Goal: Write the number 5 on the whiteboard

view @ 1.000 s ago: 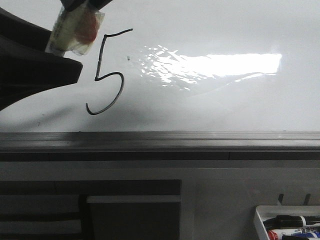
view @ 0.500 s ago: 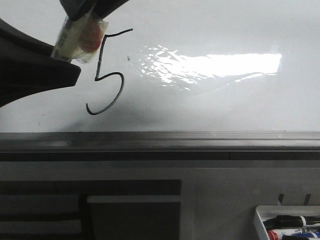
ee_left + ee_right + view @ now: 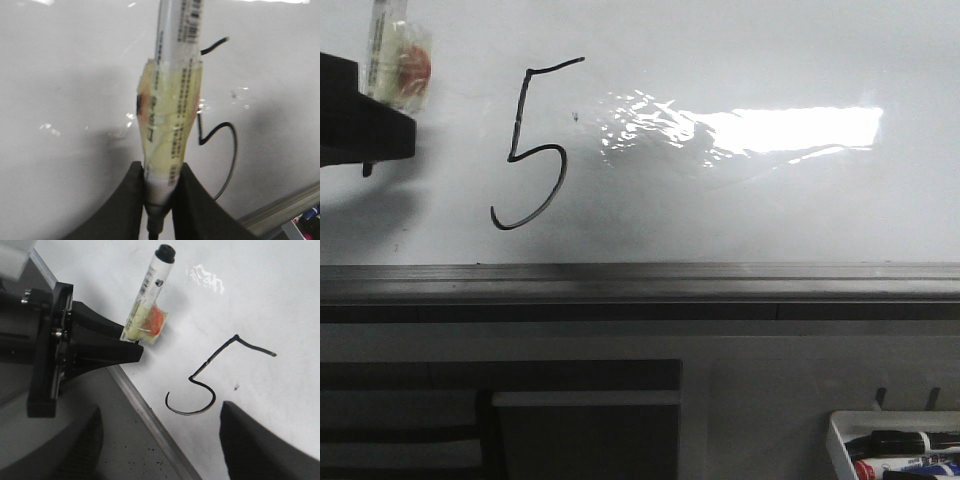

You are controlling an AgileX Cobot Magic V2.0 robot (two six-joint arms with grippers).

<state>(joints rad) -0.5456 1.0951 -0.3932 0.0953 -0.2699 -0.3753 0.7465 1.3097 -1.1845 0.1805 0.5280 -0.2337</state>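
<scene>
A thin black number 5 (image 3: 519, 110) is drawn on the left part of the glossy whiteboard (image 3: 740, 210). My left gripper (image 3: 390, 112) is at the far left, apart from the digit. It is shut on a white marker (image 3: 392, 50) wrapped in yellowish tape with an orange patch. In the left wrist view the fingers (image 3: 125, 200) clamp the marker (image 3: 172, 100), and the 5 (image 3: 235, 150) lies beyond it. The right wrist view shows the 5 (image 3: 212, 358), the marker (image 3: 152, 280) and the left gripper (image 3: 132, 347). My right gripper (image 3: 160, 407) is open and empty, over the board's edge near the 5's hook.
A grey metal strip (image 3: 640, 280) runs along the whiteboard's near edge. A small white tray (image 3: 838, 440) of markers sits at the bottom right. A tiny dark speck (image 3: 577, 117) lies right of the 5. Bright glare (image 3: 770, 130) covers the board's middle.
My left gripper has moved left with the marker, away from the top of the 5. The whole digit now shows uncovered.
</scene>
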